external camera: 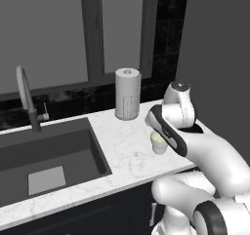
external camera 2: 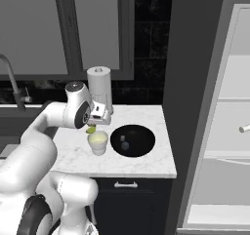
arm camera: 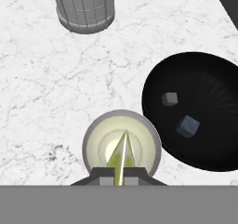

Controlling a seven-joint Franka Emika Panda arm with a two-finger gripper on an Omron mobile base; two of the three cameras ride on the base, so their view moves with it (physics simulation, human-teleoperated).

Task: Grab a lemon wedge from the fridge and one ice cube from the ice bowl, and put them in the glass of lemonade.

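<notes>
Pinching the lemon wedge (arm camera: 122, 155) between nearly closed fingers, the gripper (arm camera: 120, 174) hangs directly over the glass of lemonade (arm camera: 122, 145). The ice bowl (arm camera: 195, 108), just beside the glass, holds what look like two cubes. No legible writing.

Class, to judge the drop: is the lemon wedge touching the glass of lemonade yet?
Apart. In the right base view the lemon wedge hangs from the gripper, a gap above the glass of lemonade.

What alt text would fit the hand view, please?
The gripper, shut on a lemon wedge, hangs over the glass of lemonade on a marble counter. Beside it, the black ice bowl holds two ice cubes.
</notes>
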